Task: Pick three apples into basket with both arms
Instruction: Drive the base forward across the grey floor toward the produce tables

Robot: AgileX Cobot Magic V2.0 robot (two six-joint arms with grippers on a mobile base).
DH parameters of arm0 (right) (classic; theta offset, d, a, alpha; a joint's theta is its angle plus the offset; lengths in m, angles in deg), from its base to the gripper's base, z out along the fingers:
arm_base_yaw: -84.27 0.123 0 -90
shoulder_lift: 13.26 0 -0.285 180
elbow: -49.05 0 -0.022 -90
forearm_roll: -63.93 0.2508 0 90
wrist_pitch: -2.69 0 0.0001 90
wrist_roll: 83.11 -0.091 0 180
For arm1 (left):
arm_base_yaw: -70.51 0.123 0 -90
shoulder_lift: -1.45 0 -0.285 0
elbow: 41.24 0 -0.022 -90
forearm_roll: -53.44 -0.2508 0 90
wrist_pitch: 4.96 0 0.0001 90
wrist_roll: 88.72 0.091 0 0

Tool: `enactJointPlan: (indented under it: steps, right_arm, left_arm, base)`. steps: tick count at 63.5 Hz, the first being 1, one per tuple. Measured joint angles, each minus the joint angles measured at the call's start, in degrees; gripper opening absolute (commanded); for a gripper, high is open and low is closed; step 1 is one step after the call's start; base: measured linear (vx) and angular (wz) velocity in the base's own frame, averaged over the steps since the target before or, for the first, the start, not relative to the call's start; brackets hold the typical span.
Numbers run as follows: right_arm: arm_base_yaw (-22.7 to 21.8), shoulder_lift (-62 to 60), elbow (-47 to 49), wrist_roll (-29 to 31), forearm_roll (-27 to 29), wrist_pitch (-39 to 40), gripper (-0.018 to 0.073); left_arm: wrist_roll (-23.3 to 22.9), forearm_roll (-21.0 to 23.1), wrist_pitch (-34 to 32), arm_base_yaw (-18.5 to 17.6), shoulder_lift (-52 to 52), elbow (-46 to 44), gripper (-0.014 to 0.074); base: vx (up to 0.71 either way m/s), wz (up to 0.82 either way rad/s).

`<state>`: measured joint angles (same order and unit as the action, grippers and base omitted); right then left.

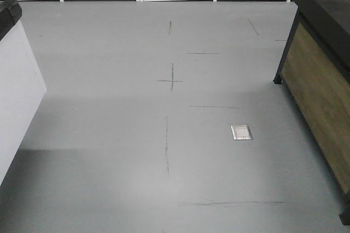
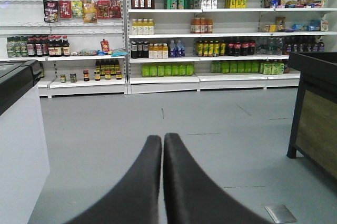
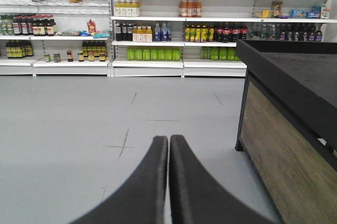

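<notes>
**Nearest the cameras.** The left end effector [image 2: 162, 140] was found closed. Its two black fingers [image 2: 134, 187] were pressed together along their length, and nothing was held between them. The right end effector [image 3: 168, 139] was found in the same condition: fully closed, empty, and touching no object. Both were carried above the floor [image 1: 109, 145] and pointed level down the aisle. This was judged to be a travelling or waiting posture, since nothing graspable was seen within reach of either one.

**Middle ground.** Thin pen marks [image 1: 171, 81], including a cross, were noted on the grey floor, and were judged to be positioning references for the mobile base. A small metal plate [image 1: 241, 132] was seen set flat in the floor to the right of centre. A white cabinet [image 1: 16, 91] with a dark top edge was recorded at the left, and a wood-panelled desk [image 1: 320, 91] with a black top at the right. Only a part of the desk's surface was shown.

**Far end.** Shop shelves [image 2: 163, 34] stocked with bottles [image 2: 167, 70] and packets were observed along the back wall.

**Task items.** No apples and no basket were seen in any view, so their location could not be established. The task was judged not yet begun, and an approach to the fruit was judged necessary before any grasp.
</notes>
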<state>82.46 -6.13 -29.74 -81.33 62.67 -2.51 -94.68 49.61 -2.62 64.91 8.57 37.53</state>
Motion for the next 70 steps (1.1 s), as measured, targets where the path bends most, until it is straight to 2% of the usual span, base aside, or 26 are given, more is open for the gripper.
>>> enactJointPlan:
  steps: [32,70]
  right_arm:
    - [0.00,0.00,0.00,0.00,0.00,0.00,-0.0009]
    - [0.00,0.00,0.00,0.00,0.00,0.00,-0.0009]
  left_arm:
    - [0.00,0.00,0.00,0.00,0.00,0.00,-0.0006]
    - [0.00,0.00,0.00,0.00,0.00,0.00,-0.0006]
  base:
    - [0.03,0.00]
    - [0.15,-0.05]
